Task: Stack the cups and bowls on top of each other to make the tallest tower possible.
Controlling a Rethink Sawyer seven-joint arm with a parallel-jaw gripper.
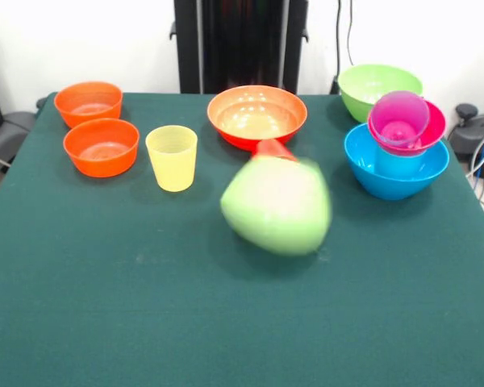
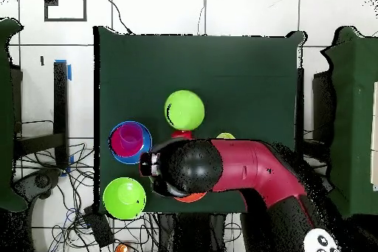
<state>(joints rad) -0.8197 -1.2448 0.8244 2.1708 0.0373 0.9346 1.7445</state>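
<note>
Our end effector does not show clearly in either view: from overhead the red and black arm (image 2: 221,168) covers it, so we cannot tell whether it is spread or closed. We take the wide orange bowl (image 1: 256,115) as our landmark. Just in front of it a blurred lime green bowl (image 1: 277,205) is in motion by a red cup (image 1: 273,149), only the cup's top showing. Left of the landmark stands the yellow cup (image 1: 172,157), then two small orange bowls (image 1: 101,146). Right of it, a blue bowl (image 1: 395,168) holds a light blue cup (image 1: 398,164), a magenta bowl (image 1: 423,133) and a purple cup (image 1: 398,119). Behind those rests another lime green bowl (image 1: 376,87) on the desk (image 1: 145,306).
</note>
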